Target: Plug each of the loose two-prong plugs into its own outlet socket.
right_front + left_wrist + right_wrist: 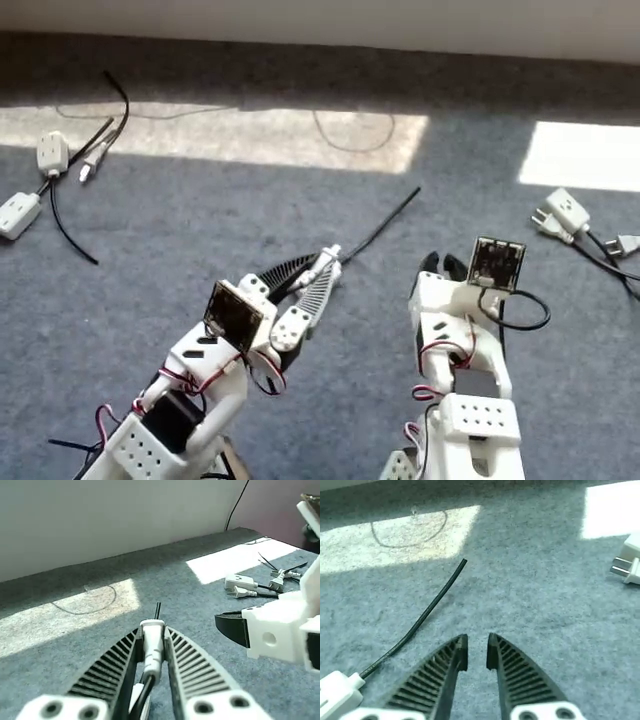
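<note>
Left gripper [152, 630] clamped on white plug [153, 652] — right gripper [477, 649] slightly apart above carpet [545, 580].

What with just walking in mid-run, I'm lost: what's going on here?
The left claw is shut on a white plug, its black cord running back between the fingers. The right claw hangs open and empty nearby. One socket lies far off to the left, another to the right; the held plug is in neither yet.
</note>
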### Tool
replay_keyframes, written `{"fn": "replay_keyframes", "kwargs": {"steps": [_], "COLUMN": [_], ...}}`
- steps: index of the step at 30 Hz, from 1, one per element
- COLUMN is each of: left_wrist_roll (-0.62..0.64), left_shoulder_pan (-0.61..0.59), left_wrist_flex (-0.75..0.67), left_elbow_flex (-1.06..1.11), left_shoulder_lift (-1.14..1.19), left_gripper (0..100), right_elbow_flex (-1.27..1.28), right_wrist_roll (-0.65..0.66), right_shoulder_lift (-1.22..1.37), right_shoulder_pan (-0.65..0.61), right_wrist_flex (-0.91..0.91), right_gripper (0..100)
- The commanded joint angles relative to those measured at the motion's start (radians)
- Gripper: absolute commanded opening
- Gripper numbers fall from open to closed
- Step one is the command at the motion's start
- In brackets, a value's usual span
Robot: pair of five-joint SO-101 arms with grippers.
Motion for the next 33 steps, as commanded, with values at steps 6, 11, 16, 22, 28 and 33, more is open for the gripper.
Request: {"fn": "replay_keyframes", "kwargs": {"steps": [6,11,16,22,28,33], "left_wrist_roll": [0.0,0.003,0.066,0.264,0.644,0.773], "left_shoulder_pan": [-0.128,-0.214,-0.231,-0.231,-0.222,-0.196], "left_wrist_flex": [0.216,0.219,0.371,0.557,0.71,0.753], "left_elbow_flex": [-0.205,-0.426,-0.805,-1.115,-1.216,-1.218], "left_shoulder_lift": [0.03,0.398,0.992,1.385,1.399,1.409], "left_gripper": [1,1,1,1,1,1], "right_elbow_flex": [0.005,0.005,0.007,0.007,0.007,0.007], "right_wrist_roll": [-0.011,-0.009,-0.008,-0.008,-0.008,-0.008], "right_shoulder_lift": [-0.013,-0.013,-0.013,-0.013,-0.013,-0.013], "right_shoulder_pan": [0.01,0.01,0.007,0.004,0.004,0.004], "right_wrist_flex": [-0.019,-0.021,-0.022,-0.025,-0.025,-0.025], "right_gripper": [8.4,8.4,8.4,8.4,8.4,8.4]}}
